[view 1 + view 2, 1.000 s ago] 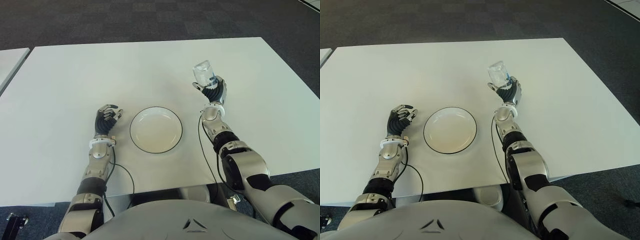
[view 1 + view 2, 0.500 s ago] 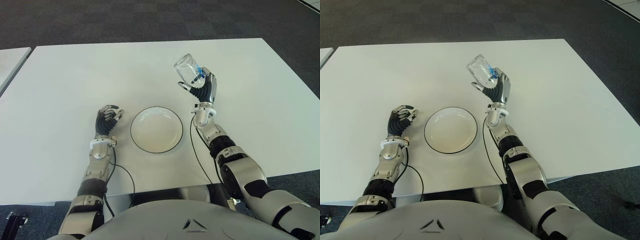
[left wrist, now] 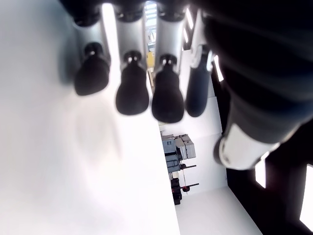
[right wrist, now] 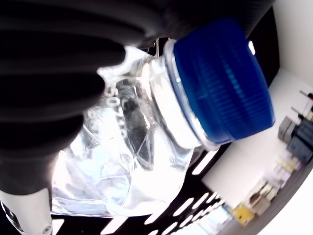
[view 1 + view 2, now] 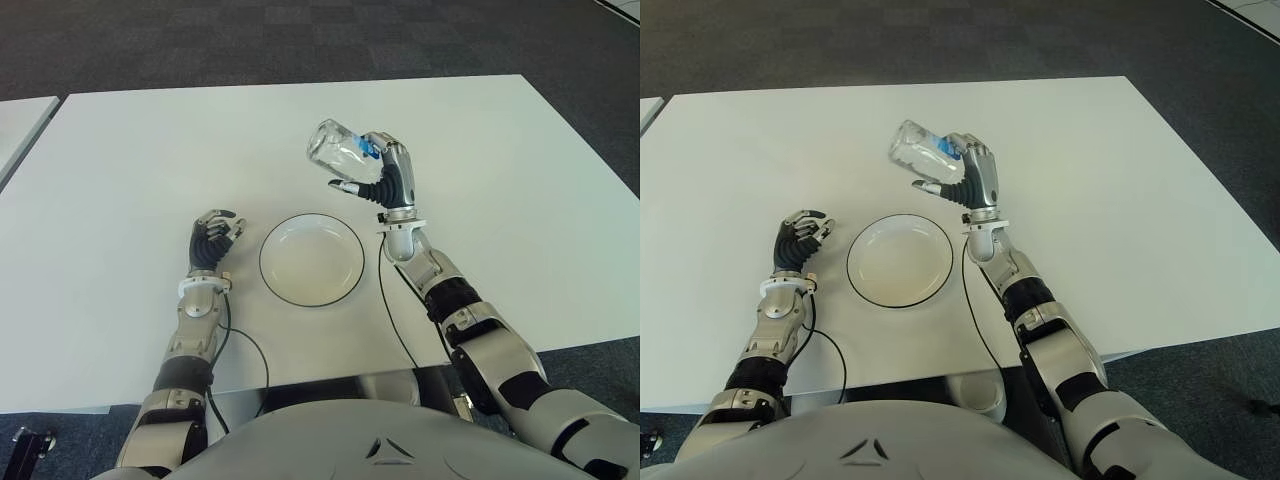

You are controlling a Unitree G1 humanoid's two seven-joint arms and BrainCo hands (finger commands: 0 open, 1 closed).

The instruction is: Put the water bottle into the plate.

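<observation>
You have one clear plastic water bottle with a blue cap (image 5: 340, 152), one round white black-rimmed plate (image 5: 312, 259), and one white desk (image 5: 150, 160).

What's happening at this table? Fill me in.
The robot's right hand grips a clear water bottle with a blue cap, holding it tilted in the air just beyond the far right rim of the white plate. The plate holds nothing yet. The left hand, fingers curled and holding nothing, shows to the left of the plate on the white table.
</observation>
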